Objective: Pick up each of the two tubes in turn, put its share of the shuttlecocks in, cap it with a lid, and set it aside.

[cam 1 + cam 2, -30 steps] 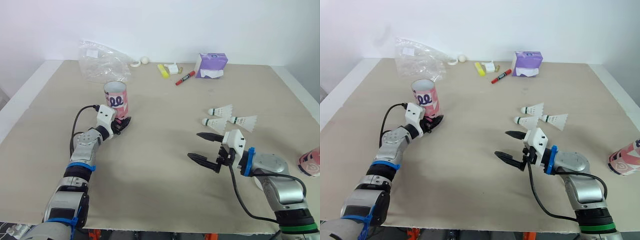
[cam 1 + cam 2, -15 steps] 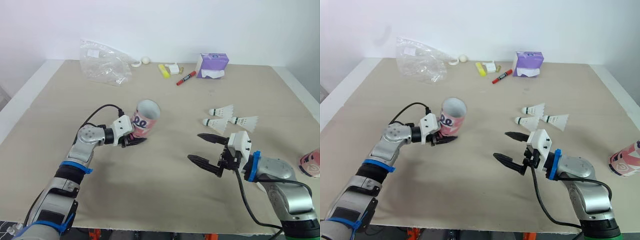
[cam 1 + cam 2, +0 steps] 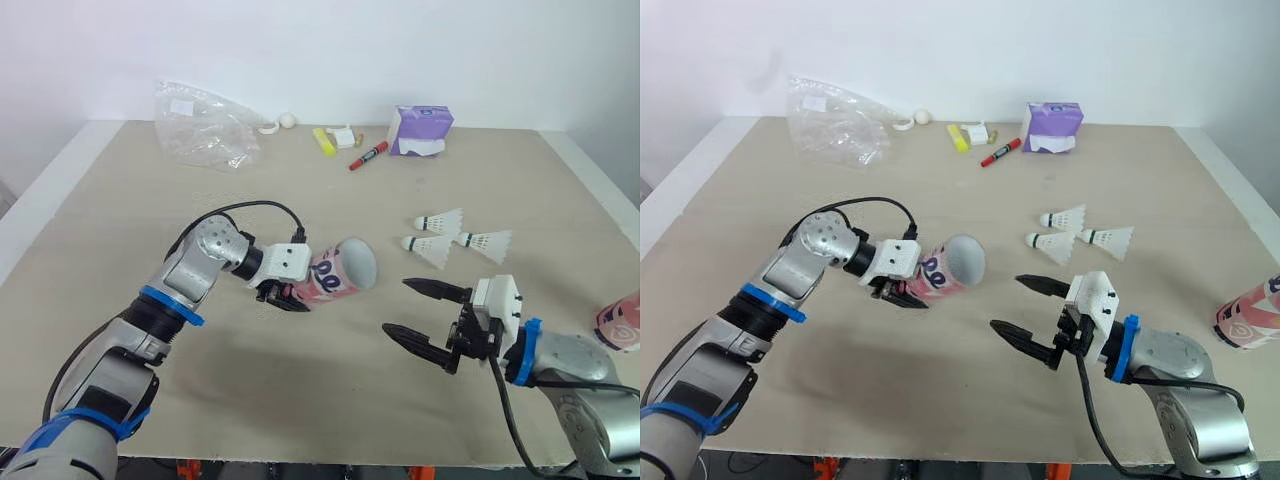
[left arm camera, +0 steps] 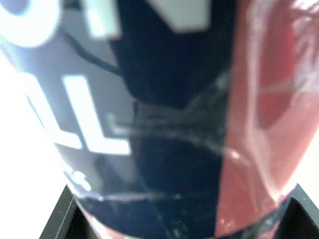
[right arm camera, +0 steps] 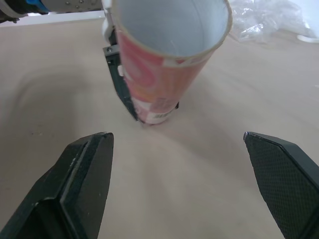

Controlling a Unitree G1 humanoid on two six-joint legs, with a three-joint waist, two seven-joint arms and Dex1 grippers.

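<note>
My left gripper point(image 3: 290, 290) is shut on a pink tube point(image 3: 336, 274), held tilted on its side above the table with its open mouth facing my right gripper. The same pink tube point(image 5: 164, 64) looks empty inside in the right wrist view. My right gripper point(image 3: 425, 315) stands open low over the table, a little right of the tube's mouth, with nothing between its fingers. Three white shuttlecocks point(image 3: 440, 222) point(image 3: 428, 250) point(image 3: 484, 243) lie on the table beyond the right gripper. A second pink tube point(image 3: 620, 322) lies at the right edge.
Along the far edge lie a clear plastic bag point(image 3: 205, 125), a purple tissue pack point(image 3: 420, 130), a red marker point(image 3: 369, 155), a yellow item point(image 3: 325, 141) and a small white ball point(image 3: 288, 120). The table point(image 3: 300, 400) ends close on the right.
My left arm has lifted the pink tube from standing at the left, carried it right toward the middle and tipped it over toward the right gripper. The right gripper has shifted slightly right.
</note>
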